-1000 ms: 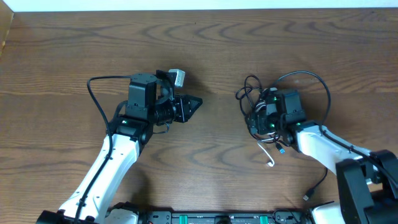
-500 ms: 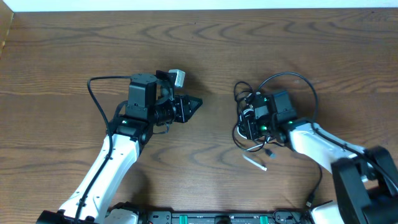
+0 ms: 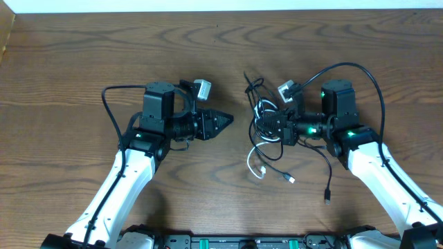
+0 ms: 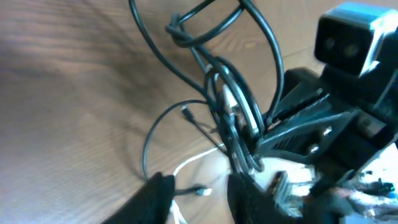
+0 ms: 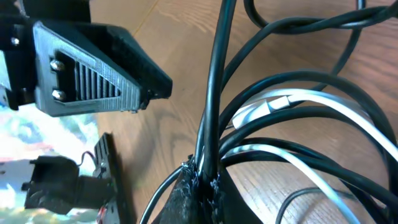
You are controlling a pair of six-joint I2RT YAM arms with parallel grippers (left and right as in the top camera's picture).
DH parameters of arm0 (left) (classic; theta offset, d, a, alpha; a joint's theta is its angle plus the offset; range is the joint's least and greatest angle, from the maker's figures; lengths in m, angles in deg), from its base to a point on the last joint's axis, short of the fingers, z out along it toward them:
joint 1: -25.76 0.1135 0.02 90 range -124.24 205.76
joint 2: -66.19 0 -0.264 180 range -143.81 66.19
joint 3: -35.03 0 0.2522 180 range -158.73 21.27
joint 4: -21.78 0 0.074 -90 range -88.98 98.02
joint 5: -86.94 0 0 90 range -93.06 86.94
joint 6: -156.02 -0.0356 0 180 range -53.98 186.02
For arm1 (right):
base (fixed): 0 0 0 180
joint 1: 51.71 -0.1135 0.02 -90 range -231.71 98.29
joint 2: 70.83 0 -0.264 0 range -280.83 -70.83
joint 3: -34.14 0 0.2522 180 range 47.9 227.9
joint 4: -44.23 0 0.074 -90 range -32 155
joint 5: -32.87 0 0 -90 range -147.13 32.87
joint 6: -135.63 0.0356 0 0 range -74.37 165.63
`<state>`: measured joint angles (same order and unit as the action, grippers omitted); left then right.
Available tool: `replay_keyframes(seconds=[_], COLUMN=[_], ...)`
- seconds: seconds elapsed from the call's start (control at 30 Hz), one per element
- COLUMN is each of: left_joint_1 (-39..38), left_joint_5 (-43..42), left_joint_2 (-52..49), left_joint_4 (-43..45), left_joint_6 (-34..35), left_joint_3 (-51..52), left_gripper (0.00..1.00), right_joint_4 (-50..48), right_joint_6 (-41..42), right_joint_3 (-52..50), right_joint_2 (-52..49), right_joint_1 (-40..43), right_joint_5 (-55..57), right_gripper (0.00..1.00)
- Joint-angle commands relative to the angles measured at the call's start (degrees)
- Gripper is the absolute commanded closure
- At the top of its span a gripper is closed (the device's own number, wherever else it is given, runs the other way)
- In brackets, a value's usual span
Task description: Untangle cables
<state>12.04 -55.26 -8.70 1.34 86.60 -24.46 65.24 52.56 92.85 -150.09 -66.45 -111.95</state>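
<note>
The tangled cables (image 3: 259,116) are held up above the wooden surface (image 3: 83,55), a little right of centre, where a bundle of black strands is clamped between the closed right fingers (image 3: 266,128). In the right wrist view these strands are seen pinched at the fingertips, with the white cable (image 5: 311,102) running among them just beyond. Black loops are spread past the bundle toward the far edge. On the near side a loop of the white cable hangs above the surface, and two black plug ends (image 3: 291,179) are trailed farther toward the near edge. The left fingers (image 3: 223,122) are pointed at the tangle from close by, without contact; in the left wrist view they are seen slightly parted, with nothing held between them
</note>
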Motion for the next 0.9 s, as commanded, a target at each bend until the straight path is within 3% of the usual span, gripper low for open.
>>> replay_keyframes(seconds=[0.0,0.13,0.43,0.5,0.6,0.87], left_joint_1=[-0.13,-0.15,-2.6,-4.66,-6.49,-11.15], left_joint_5=[-2.82,-2.8,2.89,6.25,9.35,20.28], left_joint_2=[-0.02,-0.02,-0.04,-0.09,-0.09,-1.03], left_joint_4=[1.86,6.51,13.03,13.0,13.03,13.0], left_joint_6=[7.96,13.25,23.28,27.21,30.71,43.85], left_joint_3=[-0.61,-0.61,-0.61,-0.61,-0.61,-0.61], left_gripper=[0.56,0.42,0.38,0.22,0.09,0.07], right_joint_4=[0.22,0.52,0.42,0.26,0.26,0.26], right_joint_6=[-3.45,-4.04,-4.09,-4.07,-4.07,-4.04], right_joint_3=[0.09,0.07,0.07,0.07,0.07,0.07], right_joint_2=[0.2,0.2,0.2,0.2,0.2,0.2], right_joint_1=[-0.11,-1.46,-4.13,-4.11,-4.11,-4.11], right_joint_5=[-2.6,-0.11,0.13,0.15,0.13,0.26], right_gripper=[0.99,0.99,0.99,0.99,0.99,0.99])
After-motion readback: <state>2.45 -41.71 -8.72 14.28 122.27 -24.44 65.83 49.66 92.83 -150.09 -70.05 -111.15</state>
